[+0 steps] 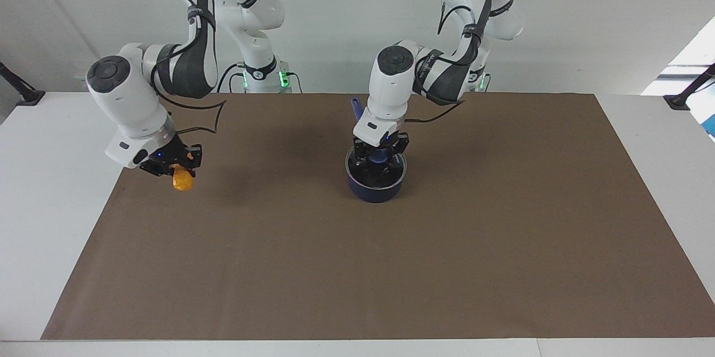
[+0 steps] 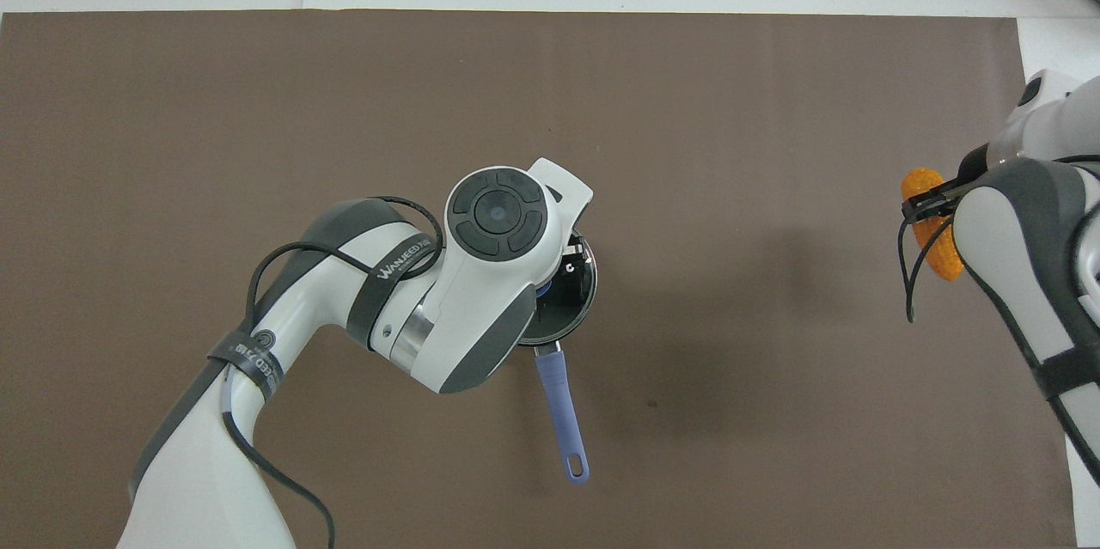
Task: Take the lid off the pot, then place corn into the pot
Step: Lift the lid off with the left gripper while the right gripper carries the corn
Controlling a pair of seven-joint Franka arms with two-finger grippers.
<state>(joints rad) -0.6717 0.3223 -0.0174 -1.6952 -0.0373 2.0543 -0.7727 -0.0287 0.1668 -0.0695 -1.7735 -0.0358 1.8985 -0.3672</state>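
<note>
The pot (image 1: 375, 181) stands on the table (image 1: 503, 245) under the left gripper, its long handle (image 2: 562, 416) pointing toward the robots. The lid (image 1: 377, 170) sits on the pot. The left gripper (image 1: 379, 160) is down on the lid, fingers closed around its blue knob. The right gripper (image 1: 177, 164) hangs over the right arm's end of the table, fingers clamped on the corn (image 1: 182, 179).

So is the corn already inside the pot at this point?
No, the corn is held in the right hand over the edge of the brown mat, well apart from the pot.
</note>
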